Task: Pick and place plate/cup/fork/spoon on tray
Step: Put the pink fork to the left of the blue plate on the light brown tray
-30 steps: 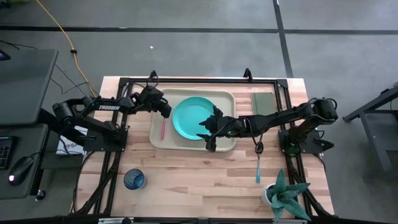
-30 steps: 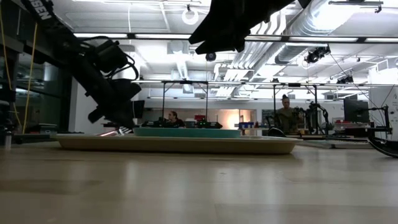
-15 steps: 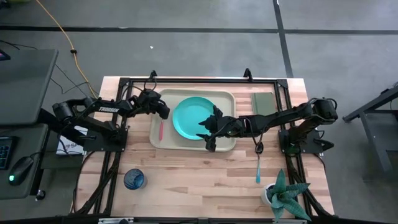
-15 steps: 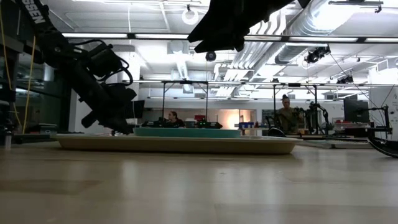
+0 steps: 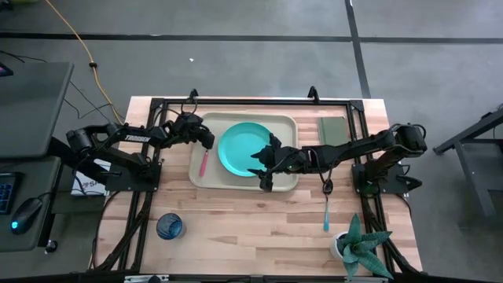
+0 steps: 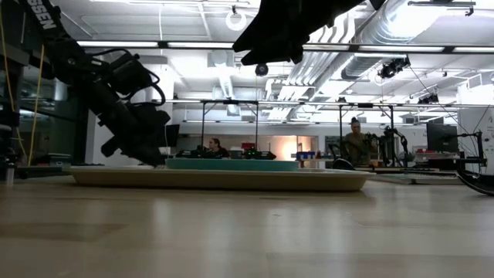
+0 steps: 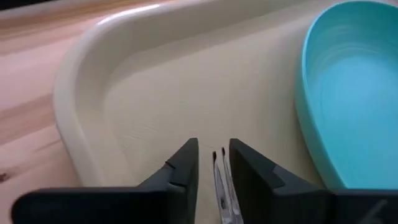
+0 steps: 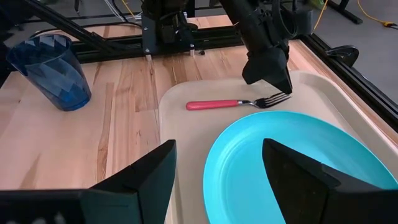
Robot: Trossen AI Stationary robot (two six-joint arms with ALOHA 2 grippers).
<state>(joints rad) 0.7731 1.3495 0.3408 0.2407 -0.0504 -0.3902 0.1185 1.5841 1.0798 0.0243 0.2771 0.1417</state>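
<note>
The beige tray [image 5: 287, 126] holds the turquoise plate [image 5: 244, 149] and, on its left part, the red-handled fork [image 5: 204, 165], which lies flat on the tray floor [image 8: 180, 155]. My left gripper [image 5: 207, 145] hangs just over the fork's metal tines [image 7: 219, 180]. It is open by a narrow gap, with one finger on either side of the tines and not touching them. My right gripper [image 5: 263, 169] is open and empty above the plate's near edge [image 8: 292, 168]. The dark-blue cup [image 5: 169, 226] stands on the table near the front left. The blue-handled spoon [image 5: 326, 206] lies on the table right of the tray.
A grey-green pad [image 5: 334, 130] lies at the far right of the tray. A potted plant [image 5: 357, 248] stands at the front right corner. Black frame rails run along the table's far edge and both sides. People show in the room beyond the table.
My left gripper has come down a little over the fork and has started to open. The fork, held just above the tray before, now lies on it. My right arm has kept still.
</note>
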